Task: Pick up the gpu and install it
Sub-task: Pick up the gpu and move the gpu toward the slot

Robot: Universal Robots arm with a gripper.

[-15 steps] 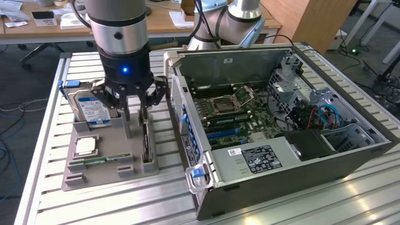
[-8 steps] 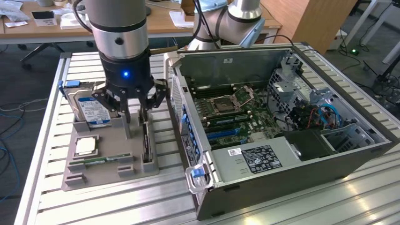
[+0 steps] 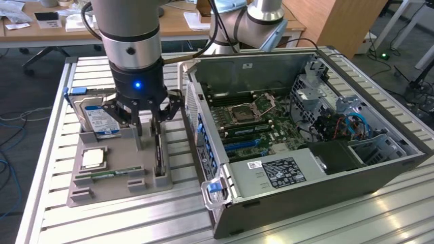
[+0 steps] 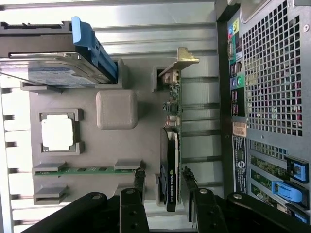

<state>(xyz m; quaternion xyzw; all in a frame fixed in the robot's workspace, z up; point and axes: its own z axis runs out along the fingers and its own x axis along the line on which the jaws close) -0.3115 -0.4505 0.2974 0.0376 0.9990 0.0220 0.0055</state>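
Well, your hand [image 4: 164, 178] hangs just over the gray holder tray [image 3: 109, 185], low down and right above the gpu [image 4: 170, 160]. The fingers [image 4: 140, 180] are spread apart, one on each side of the card. They are not pinching it. One finger sits very close to the card's side, and the other has a gap you can see.

The gpu stands up on its thin edge in a slot of the tray, straight under your hand. Its dark part lies between the fingers. Its tan metal end bracket [image 4: 182, 58] is at the end far from the fingers.

Past the fingers, in the middle of the tray, there is a small gray block [image 4: 116, 109]. Farther out, on the other side of the block from the gpu, the hard drive [image 4: 48, 73] with its blue label stands in its own slot. It has a blue clip [image 4: 92, 48] on it. Near that side the square CPU chip [image 4: 57, 134] lies flat in its pocket, and the thin green RAM stick [image 4: 87, 170] lies in a slot next to it.

On the gpu's side of your hand stands the open computer case [image 3: 379, 168], with the green motherboard [image 3: 251, 119] showing inside. The tray and the case both sit on the ribbed metal table [image 3: 135, 223].
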